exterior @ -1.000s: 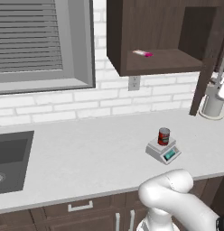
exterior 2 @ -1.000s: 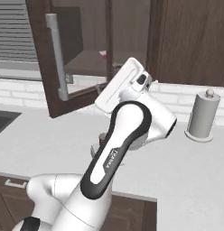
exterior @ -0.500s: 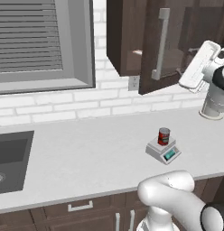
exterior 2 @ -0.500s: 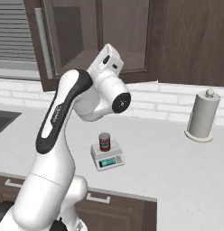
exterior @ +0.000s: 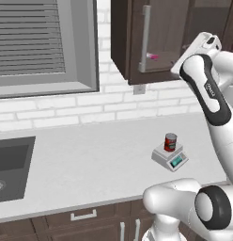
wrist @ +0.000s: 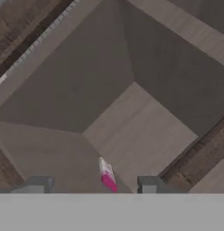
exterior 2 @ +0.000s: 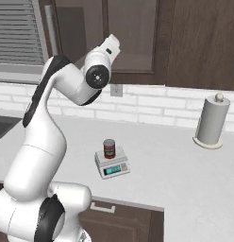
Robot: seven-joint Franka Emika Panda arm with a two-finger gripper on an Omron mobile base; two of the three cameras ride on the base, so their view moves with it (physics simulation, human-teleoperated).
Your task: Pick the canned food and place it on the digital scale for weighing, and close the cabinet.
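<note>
End effector (wrist: 93,186), raised at the cabinet (exterior: 165,28) mouth, fingers spread with nothing between them, faces the shelf bearing a pink-and-white item (wrist: 107,175). Canned food (exterior: 170,141) stands upright on the digital scale (exterior: 170,157) on the table (exterior: 90,160): placement done. Cabinet door (exterior: 137,42) remains ajar; closing is left.

- You are looking at a kitchen: a pale grey stone counter (exterior: 90,160) runs under a white brick wall (exterior: 66,108).
- A dark sunken sink (exterior: 10,164), dark brown wooden wall cabinets (exterior 2: 137,42) and lower drawers (exterior: 83,215) show it.
</note>
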